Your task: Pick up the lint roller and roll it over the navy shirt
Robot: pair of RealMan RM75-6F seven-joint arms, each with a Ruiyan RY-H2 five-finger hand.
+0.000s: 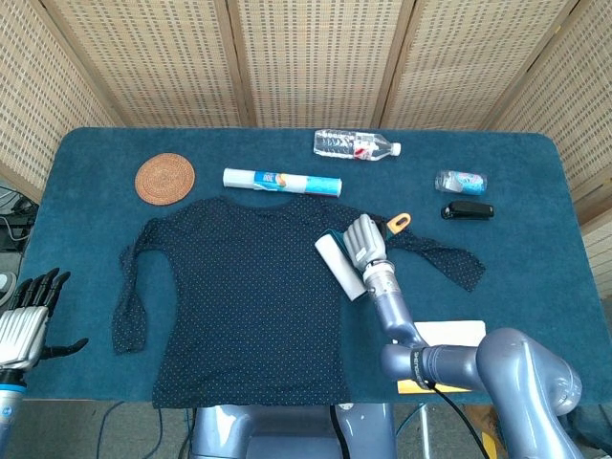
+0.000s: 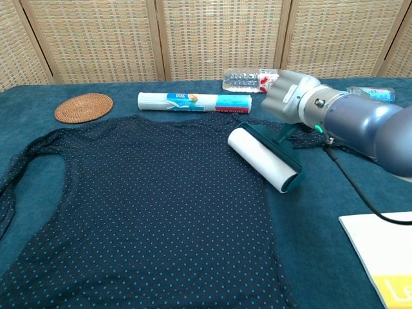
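Observation:
The navy dotted shirt (image 1: 239,287) (image 2: 141,212) lies flat on the blue table, sleeves spread. My right hand (image 1: 364,239) (image 2: 290,96) grips the teal handle of the lint roller (image 1: 340,266) (image 2: 264,158); the handle's orange end (image 1: 398,222) sticks out past the hand. The white roll rests at the shirt's right edge, near the right sleeve. My left hand (image 1: 27,311) hangs off the table's left edge, fingers apart, holding nothing; it shows only in the head view.
A wicker coaster (image 1: 164,179), a rolled white packet (image 1: 282,181), a water bottle (image 1: 356,145), a small clear bottle (image 1: 462,180) and a black stapler (image 1: 468,209) line the far side. A white-and-yellow booklet (image 1: 442,340) lies at the front right.

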